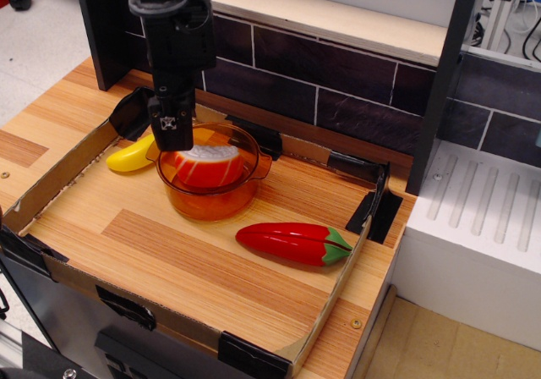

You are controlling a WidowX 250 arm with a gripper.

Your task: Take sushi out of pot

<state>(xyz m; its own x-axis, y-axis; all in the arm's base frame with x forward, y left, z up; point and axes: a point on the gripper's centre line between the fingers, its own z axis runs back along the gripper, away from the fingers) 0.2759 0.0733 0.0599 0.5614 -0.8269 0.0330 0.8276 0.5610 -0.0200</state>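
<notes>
In the upper left of the frame we see the gripper (pixel 172 127) hanging just over the back left rim of the pot (pixel 211 200). Its fingers look spread apart with nothing between them, though we cannot tell for sure. The sushi (pixel 209 166) lies inside the pot, white top up. A banana (pixel 131 156) sits left, a pepper (pixel 292 243) lower right.

Orange-red sushi (pixel 211 166) with white ridged top, tilted inside the transparent orange pot (pixel 207 201), upright on wood.
</notes>
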